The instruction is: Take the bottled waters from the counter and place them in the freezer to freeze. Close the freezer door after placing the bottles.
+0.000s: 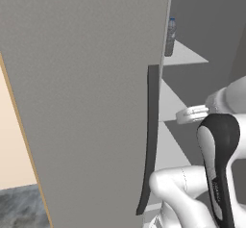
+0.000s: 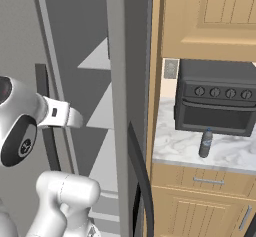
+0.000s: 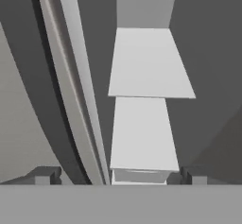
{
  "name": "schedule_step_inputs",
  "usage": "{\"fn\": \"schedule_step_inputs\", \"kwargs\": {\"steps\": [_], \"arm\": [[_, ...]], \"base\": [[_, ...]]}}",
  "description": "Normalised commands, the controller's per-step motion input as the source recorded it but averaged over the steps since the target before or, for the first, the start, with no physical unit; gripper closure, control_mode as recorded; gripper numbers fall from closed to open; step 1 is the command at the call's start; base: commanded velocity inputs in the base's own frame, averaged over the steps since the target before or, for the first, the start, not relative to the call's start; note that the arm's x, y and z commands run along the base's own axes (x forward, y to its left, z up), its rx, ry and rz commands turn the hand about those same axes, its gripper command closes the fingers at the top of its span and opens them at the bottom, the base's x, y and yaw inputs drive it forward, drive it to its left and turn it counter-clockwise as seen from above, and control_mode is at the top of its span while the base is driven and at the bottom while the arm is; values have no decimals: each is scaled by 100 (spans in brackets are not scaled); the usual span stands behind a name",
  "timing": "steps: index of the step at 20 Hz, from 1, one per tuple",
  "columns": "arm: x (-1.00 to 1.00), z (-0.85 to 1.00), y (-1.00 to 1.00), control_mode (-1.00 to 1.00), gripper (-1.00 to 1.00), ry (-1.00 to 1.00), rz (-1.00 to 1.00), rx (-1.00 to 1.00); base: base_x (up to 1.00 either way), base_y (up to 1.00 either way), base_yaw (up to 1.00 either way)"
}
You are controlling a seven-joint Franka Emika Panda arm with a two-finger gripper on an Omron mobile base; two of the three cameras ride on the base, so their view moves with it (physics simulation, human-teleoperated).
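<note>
One blue-capped bottle on freezer shelf, one bottle on counter

Matt grey freezer door, marble counter

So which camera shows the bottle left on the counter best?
The right base view: the bottle stands upright on the counter before the toaster oven. The left base view shows another bottle on a freezer shelf.

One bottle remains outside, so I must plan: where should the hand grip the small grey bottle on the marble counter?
Grip the small translucent grey blue-capped bottle around its label-band middle, coming level from the front: it stands upright, with the black toaster oven close behind.
</note>
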Motion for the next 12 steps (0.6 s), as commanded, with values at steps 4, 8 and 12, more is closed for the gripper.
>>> {"fn": "schedule_step_inputs", "kwargs": {"steps": [4,8,12], "arm": [[-2,-39,17,-100,-100,4,0,0],[0,-32,0,-100,-100,9,-2,0],[0,-38,0,-100,-100,16,-10,0]], "base": [[0,0,0],[0,0,0],[0,0,0]]}}
